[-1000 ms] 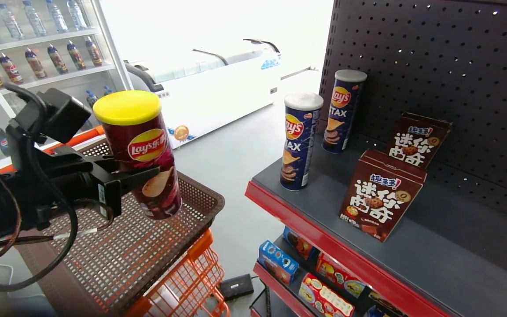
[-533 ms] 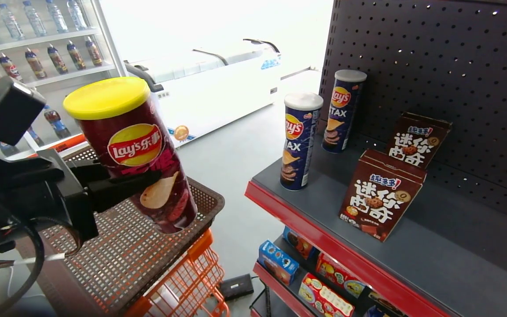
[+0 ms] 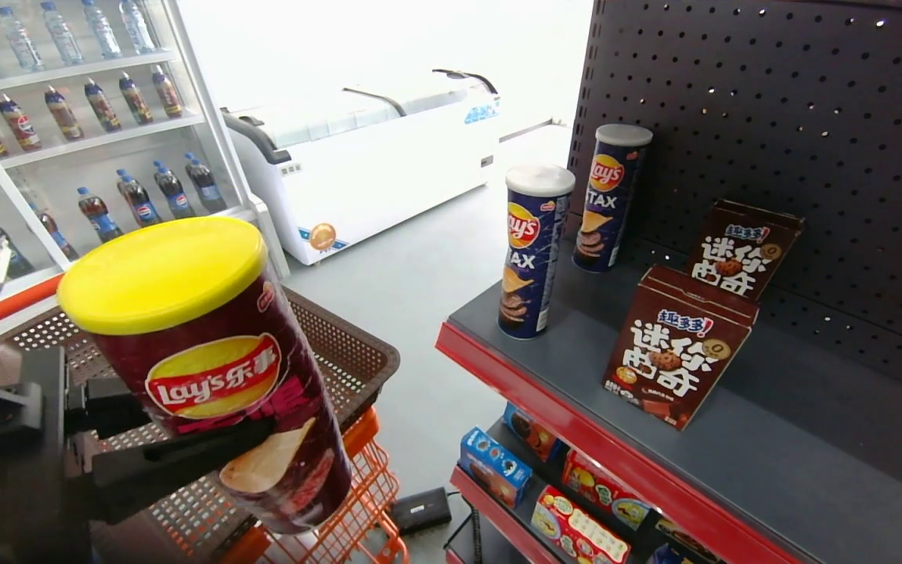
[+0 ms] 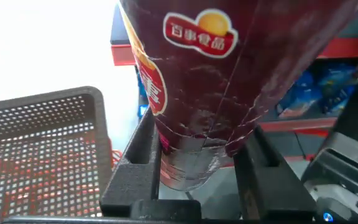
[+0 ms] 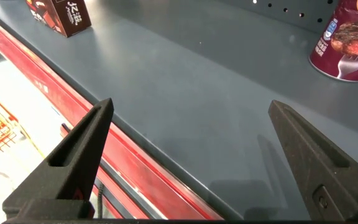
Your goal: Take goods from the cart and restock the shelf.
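left gripper [image 4: 197,165] clamped on yellow-lidded chip can [image 3: 216,368], tilted, near brown basket [image 3: 349,352] | right gripper [image 5: 197,155] jaws apart over grey shelf [image 5: 185,93] | right wrist view: 1 red can [image 5: 347,43] standing on shelf

Dark red chip can [image 3: 220,392] with yellow lid; brown perforated basket [image 3: 349,352] on an orange wire cart [image 3: 357,486]. Grey shelf [image 3: 772,470] with red front edge carries navy cans [image 3: 533,251] with pale lids and brown boxes [image 3: 678,345], before a black pegboard [image 3: 772,102] dotted with holes.
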`<state>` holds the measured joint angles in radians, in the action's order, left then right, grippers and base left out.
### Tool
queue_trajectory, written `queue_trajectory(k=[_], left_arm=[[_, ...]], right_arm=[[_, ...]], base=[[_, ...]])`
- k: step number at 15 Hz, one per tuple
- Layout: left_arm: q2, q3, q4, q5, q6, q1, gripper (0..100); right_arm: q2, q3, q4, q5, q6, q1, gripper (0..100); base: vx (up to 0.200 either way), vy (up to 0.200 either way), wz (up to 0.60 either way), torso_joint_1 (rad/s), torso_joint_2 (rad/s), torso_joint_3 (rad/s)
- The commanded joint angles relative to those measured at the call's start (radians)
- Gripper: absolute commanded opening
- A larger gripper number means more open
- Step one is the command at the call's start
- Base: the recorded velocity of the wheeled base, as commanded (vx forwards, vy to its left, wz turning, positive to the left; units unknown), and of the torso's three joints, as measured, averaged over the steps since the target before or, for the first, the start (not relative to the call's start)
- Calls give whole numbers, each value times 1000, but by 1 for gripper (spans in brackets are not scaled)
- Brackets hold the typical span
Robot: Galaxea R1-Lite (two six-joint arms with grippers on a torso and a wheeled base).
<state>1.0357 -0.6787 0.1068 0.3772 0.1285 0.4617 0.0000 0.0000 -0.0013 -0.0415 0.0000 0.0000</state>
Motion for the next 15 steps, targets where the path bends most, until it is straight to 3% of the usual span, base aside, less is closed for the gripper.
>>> queue_trajectory(k=[1,10,15], left_arm=[[-39,25,1,0,0,31,0],[-72,31,-1,32,0,51,0],[-72,39,-1,32,0,51,0]], right_arm=[[2,0,0,0,0,0,100],[2,0,0,0,0,0,100],[2,0,0,2,0,0,100]], base=[[0,0,0,0,0,0],[0,0,0,0,0,0],[0,0,-600,-1,0,2]])
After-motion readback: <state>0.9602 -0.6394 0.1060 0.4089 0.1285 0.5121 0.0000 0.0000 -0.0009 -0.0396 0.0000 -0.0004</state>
